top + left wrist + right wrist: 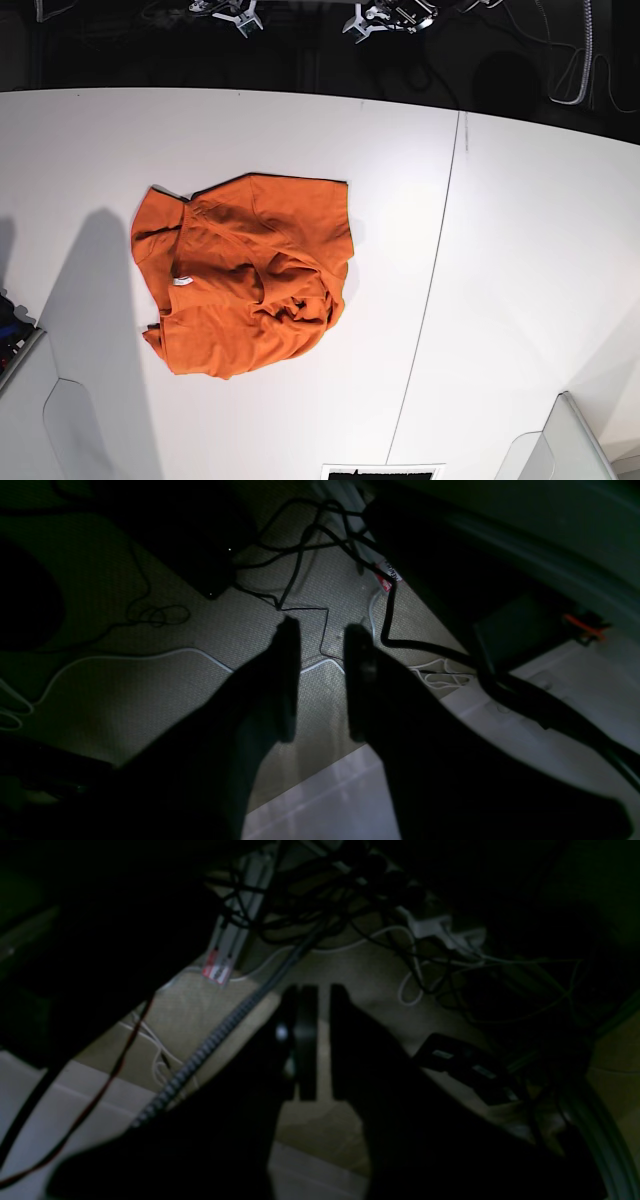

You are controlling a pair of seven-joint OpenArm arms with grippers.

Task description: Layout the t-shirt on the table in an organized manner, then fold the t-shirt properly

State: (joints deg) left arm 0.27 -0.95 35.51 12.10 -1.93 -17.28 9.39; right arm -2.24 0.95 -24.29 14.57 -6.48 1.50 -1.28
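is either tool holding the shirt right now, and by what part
No. Left tool and right tool are both empty, off the table; the t-shirt lies crumpled there, untouched.

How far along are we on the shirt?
Nothing looks done: the t-shirt lies crumpled on the table. Nothing is in hand; the left pincer and right pincer hang empty, past the table's edge over the floor. Spreading it flat and folding remain.

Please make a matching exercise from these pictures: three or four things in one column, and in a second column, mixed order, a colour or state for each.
Things:
1. t-shirt
2. table
3. left gripper
4. seam line

States:
A. white and flat
B. open, holding nothing, above the floor past the table's edge
C. thin and dark
D. orange and crumpled

Pairs: 1-D, 2-A, 3-B, 4-C
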